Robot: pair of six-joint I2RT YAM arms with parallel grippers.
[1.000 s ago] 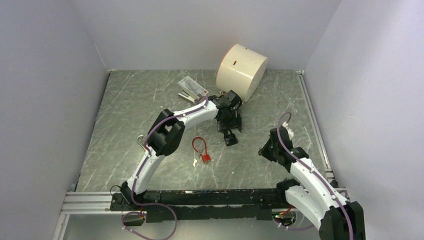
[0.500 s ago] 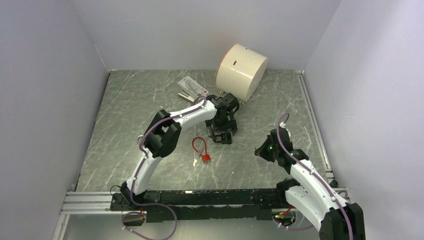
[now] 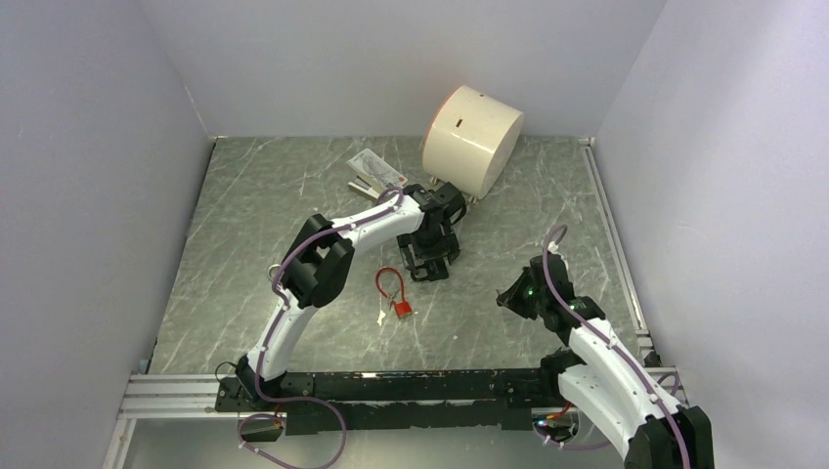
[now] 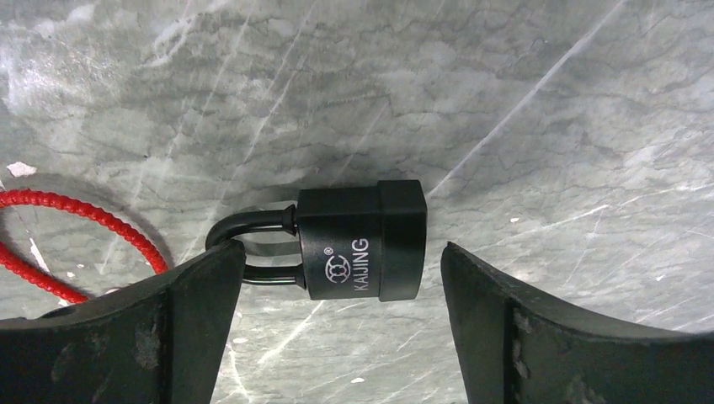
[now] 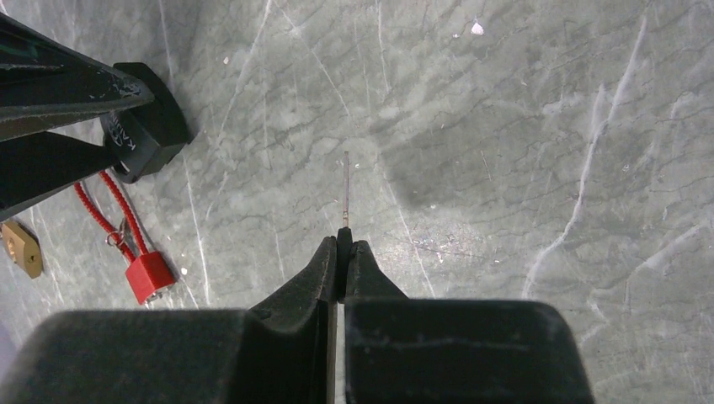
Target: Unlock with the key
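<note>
The matte black padlock (image 4: 362, 240), boxy with a curved shackle, lay flat on the veined grey marble table (image 4: 505, 101), between the left gripper's (image 4: 337, 263) wide-spread fingers. The right gripper (image 5: 342, 242) was pinched tight on a thin metal key (image 5: 346, 189), seen edge-on, well apart from the lock.

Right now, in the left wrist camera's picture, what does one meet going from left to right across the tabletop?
red cord → padlock's shackle → padlock's black body → gripper finger
</note>
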